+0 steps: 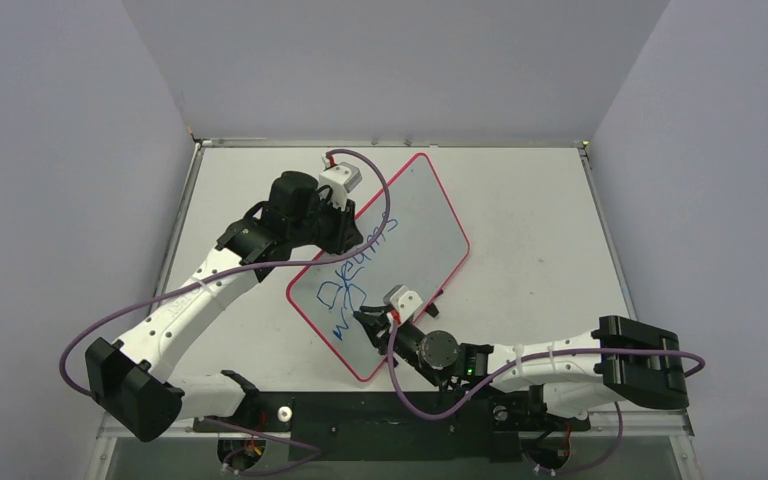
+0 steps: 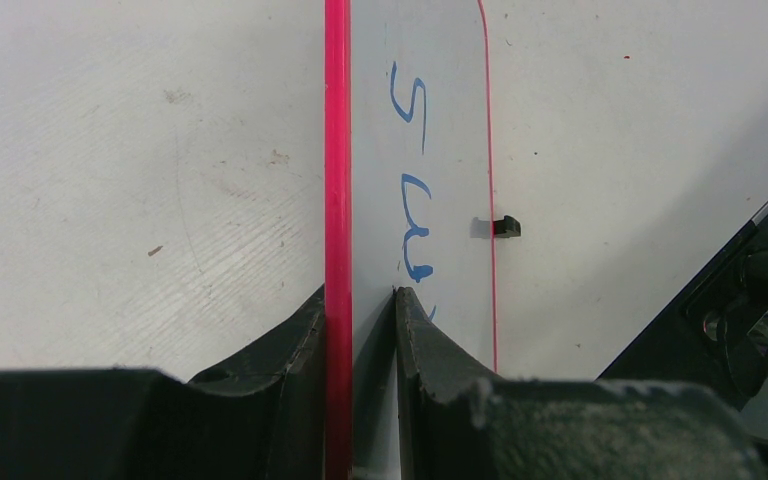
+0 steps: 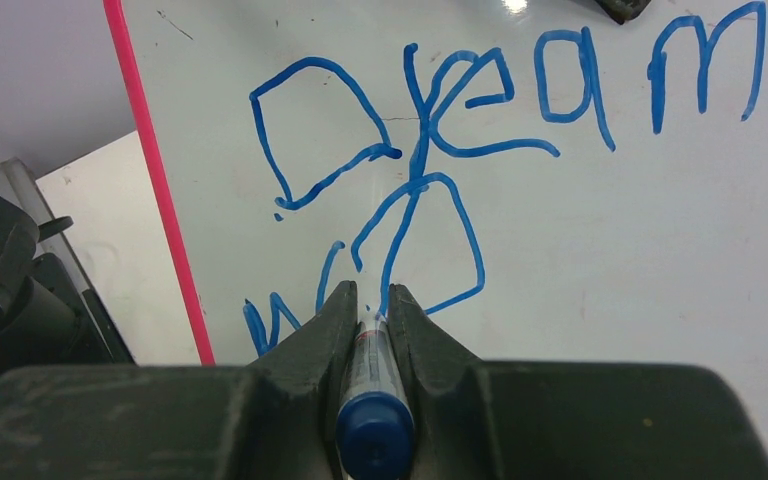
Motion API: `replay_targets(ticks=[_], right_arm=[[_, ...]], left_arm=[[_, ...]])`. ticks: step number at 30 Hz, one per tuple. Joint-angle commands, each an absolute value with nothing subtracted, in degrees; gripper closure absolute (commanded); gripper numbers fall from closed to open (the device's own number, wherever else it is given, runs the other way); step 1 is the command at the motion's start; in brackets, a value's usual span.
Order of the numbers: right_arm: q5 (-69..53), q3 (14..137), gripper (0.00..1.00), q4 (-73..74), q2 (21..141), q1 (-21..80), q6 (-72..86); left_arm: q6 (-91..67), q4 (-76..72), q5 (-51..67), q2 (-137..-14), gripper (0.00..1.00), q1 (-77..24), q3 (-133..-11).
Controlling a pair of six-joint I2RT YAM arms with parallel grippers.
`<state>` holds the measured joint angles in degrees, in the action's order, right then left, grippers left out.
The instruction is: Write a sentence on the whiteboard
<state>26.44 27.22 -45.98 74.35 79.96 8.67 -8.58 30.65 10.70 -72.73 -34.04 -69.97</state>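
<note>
Now, right gripper [image 3: 370, 305] clenching the marker [image 3: 374, 428], mid second line of the sentence [image 3: 480, 100]. Left gripper [image 2: 358, 300] clamps the whiteboard [image 1: 422, 218]; steady strokes next.

The left arm [image 1: 195, 295] and the right arm [image 1: 550, 362] wear white shells between chunky black joint housings. A purple cable [image 1: 388, 205] loops along each. A small white-grey camera block [image 1: 341, 180] caps each wrist. The left gripper [image 2: 358, 295] and the right gripper [image 3: 370, 292] have matte black, scuffed, tapering fingers.

Overhead view from the near side, looking down, wrist views close on the shared whiteboard [image 1: 415, 225]
</note>
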Motion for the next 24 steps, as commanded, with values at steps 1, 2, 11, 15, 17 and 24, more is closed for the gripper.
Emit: replay_targets(ticks=[1,2,11,15,17,24], right_arm=[[25.34,29.47,1.00,-45.64,72.72,80.32,9.08],[25.46,29.62,1.00,-44.98,72.31,80.31,8.42],[28.29,30.57,1.00,-42.84,67.10,76.63,3.03],[25.83,30.90,1.00,-43.13,66.39,72.82,3.28],[24.76,31.25,1.00,-43.46,66.65,71.46,2.90],[20.37,32.76,1.00,-44.61,68.88,70.22,1.14]], left_arm=[[-2.94,24.79,4.66,-70.49,1.00,-33.83,-70.09],[-2.98,24.79,4.66,-70.51,1.00,-33.84,-70.06],[-2.98,24.81,4.66,-70.40,1.00,-33.84,-70.04],[-2.99,24.79,4.66,-70.40,1.00,-33.84,-70.04],[-2.99,24.79,4.66,-70.41,1.00,-33.84,-69.97],[-2.91,24.79,4.66,-70.70,1.00,-33.84,-69.96]])
